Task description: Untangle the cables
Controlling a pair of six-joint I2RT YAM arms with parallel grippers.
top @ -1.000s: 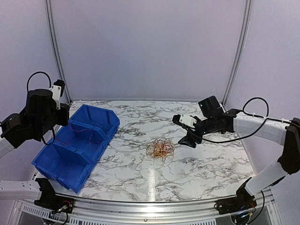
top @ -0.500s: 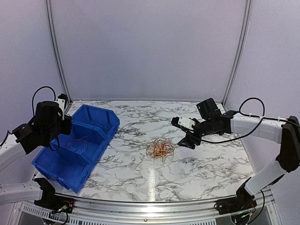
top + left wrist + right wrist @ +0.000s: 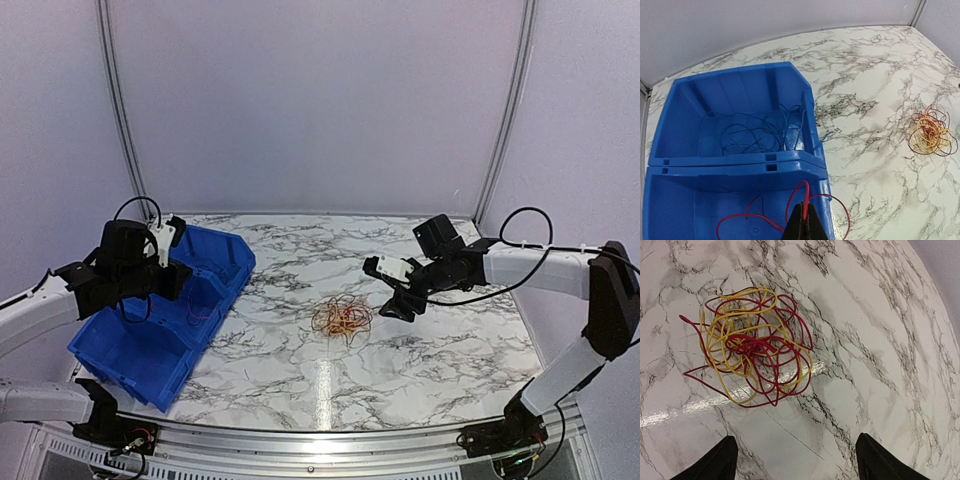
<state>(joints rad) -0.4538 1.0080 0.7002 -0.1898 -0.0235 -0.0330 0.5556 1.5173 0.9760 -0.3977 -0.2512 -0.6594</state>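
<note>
Over the last second the left gripper [image 3: 803, 214] has been swung in from the left edge of the scene and is now held above the row of blue bins [image 3: 740, 165], over the middle compartment as the top view shows it. Its jaws are pressed fully together, and a red cable [image 3: 805, 192] is pinched at their tips, with its loops hanging towards the bin below. In the compartment beyond, thin blue and dark cables [image 3: 752, 137] are already lying loose. The right gripper [image 3: 796, 460] has been eased a little closer to the tangle of cables [image 3: 752, 345] and is poised above it, its jaws spread wide with nothing between them. The tangle, seen here as red and yellow strands, lies in the middle of the counter [image 3: 450, 350], well apart from the bins, and has not been shifted. It can be judged that one strand has been freed and is about to be dropped into a bin of its own, while the next pull is being lined up by the other arm. A good part of the knot remains to be worked.
</note>
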